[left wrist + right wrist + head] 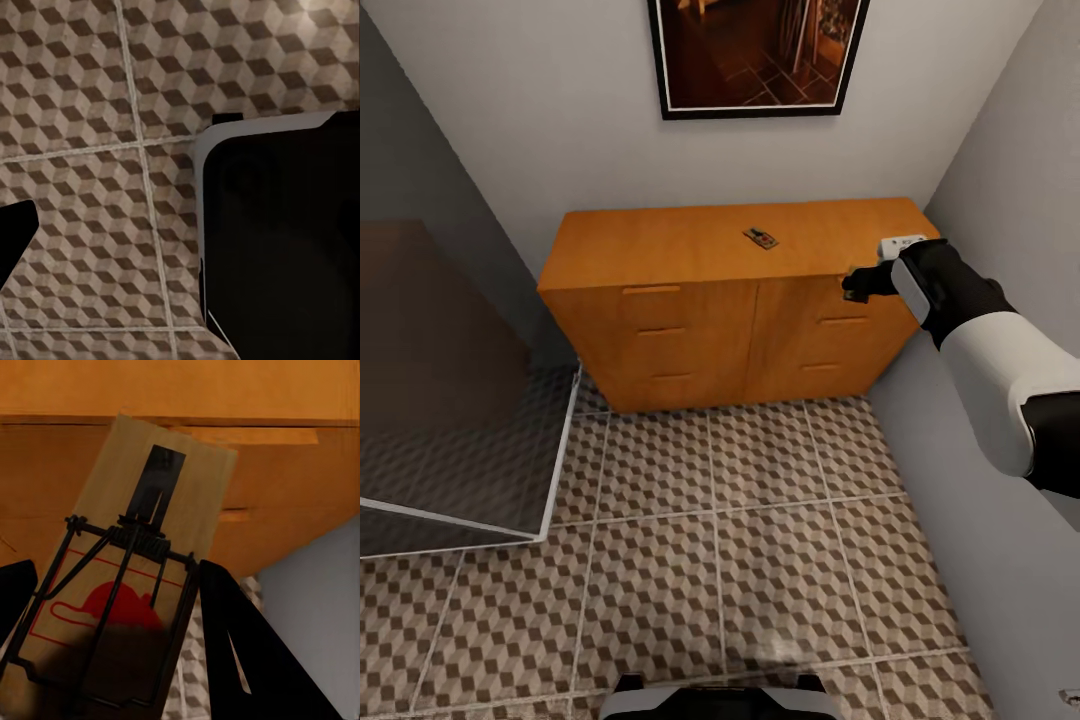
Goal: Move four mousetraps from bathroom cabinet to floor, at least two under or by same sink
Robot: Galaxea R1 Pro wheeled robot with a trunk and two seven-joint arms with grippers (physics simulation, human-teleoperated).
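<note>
Right hand (852, 285) clenched on one mousetrap (124, 592), held off the front upper edge of the cabinet (690, 330), near its right end. Second mousetrap (760, 238) lies flat on the cabinet top, right of centre. Left hand: dark fingers (15, 232) over the bathroom floor (90, 90); open or closed, can't tell. Framed picture (758, 55) on the wall above.

The right arm (990, 370) has glossy white shells with black joints; the right gripper (857, 285) and its tapered fingers (247, 660) are matte black.
</note>
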